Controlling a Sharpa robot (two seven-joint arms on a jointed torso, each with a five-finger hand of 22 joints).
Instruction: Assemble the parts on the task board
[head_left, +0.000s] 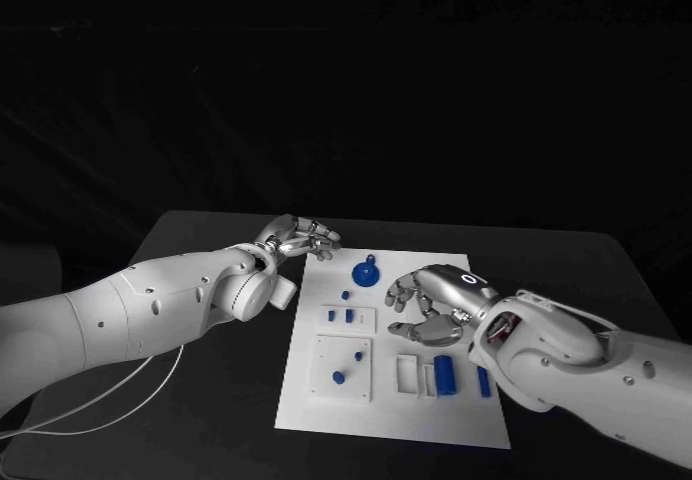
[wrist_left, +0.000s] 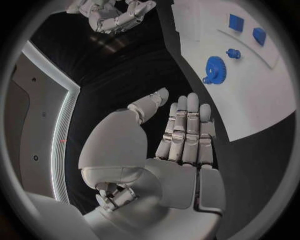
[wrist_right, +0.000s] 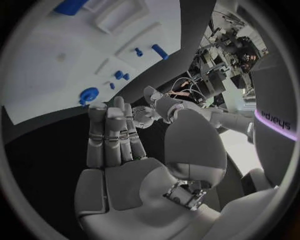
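The white task board (head_left: 389, 405) lies in the middle of the black table. A blue gear (head_left: 365, 272) sits near its far edge, also seen as the gear (wrist_left: 215, 67) and the gear (wrist_right: 87, 95). Small blue parts (head_left: 340, 315) stand in a raised block. A blue peg (head_left: 338, 377) sits in a square plate, and a blue cylinder (head_left: 447, 376) lies beside the white open frames. My left hand (head_left: 299, 238) hovers off the board's far left corner, fingers straight and empty (wrist_left: 181, 135). My right hand (head_left: 433, 298) hangs over the board right of the gear, holding nothing (wrist_right: 115, 135).
Bare black table (head_left: 216, 420) surrounds the board. A white cable (head_left: 101, 410) trails across the table under my left arm. Another blue piece (head_left: 483, 381) lies near the board's right edge.
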